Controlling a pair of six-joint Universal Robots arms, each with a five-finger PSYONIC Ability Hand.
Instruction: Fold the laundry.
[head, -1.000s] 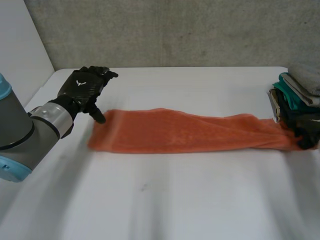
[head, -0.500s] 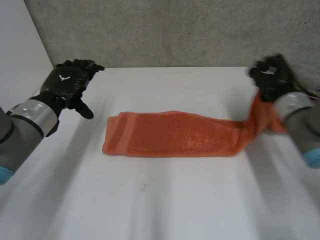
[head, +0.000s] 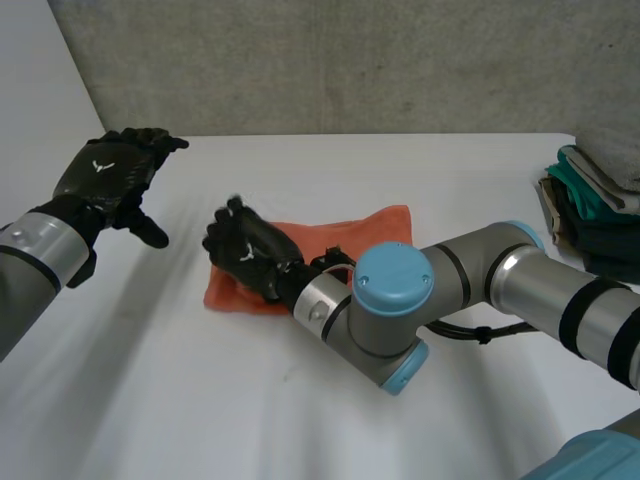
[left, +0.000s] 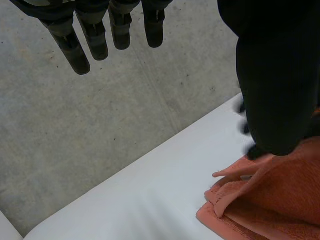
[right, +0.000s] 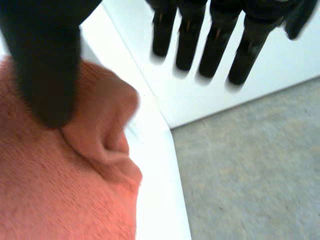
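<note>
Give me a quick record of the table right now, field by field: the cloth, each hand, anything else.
cloth: orange towel, folded over itself, lying on the white table
right hand: right hand open, on the towel's end nearest the other hand
left hand: left hand open, fingers straight, off the towel
other: stack of folded laundry at the table's right edge

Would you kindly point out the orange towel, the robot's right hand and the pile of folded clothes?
orange towel (head: 380, 222), head view, its bare far edge.
right hand (head: 248, 255), head view, the back of the hand.
pile of folded clothes (head: 600, 215), head view, the pile's middle.
</note>
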